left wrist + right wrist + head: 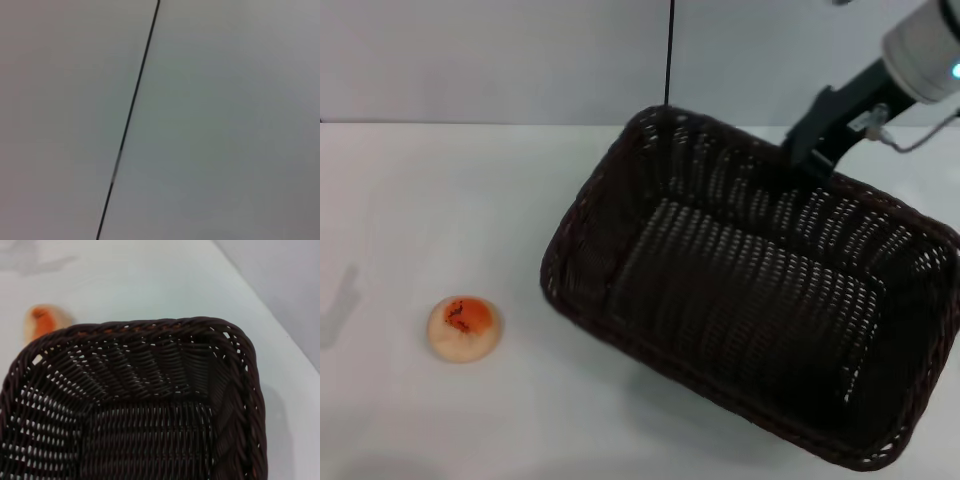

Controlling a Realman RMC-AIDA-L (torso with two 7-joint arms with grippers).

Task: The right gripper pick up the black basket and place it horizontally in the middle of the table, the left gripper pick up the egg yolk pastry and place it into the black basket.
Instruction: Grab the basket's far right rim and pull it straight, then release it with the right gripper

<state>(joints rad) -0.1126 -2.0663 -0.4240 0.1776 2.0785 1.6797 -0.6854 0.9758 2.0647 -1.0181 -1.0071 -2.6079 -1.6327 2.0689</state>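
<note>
Nearest on the white bench (410, 200), toward the robot's left, the pastry (466, 328) lies alone with its orange patch up; it looks soft and crumbly, best pinched lightly across its sides. The black basket (750, 300) sits skewed right of centre, light, stiff and empty. At its far rim the right pincer (810, 150) seems clamped on the braid, though its fingertips are hidden; the left pincer is out of sight.

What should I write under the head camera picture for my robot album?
The right tool grips the black basket at its far rim, tilted above the table, with the egg yolk pastry waiting outside.
</note>
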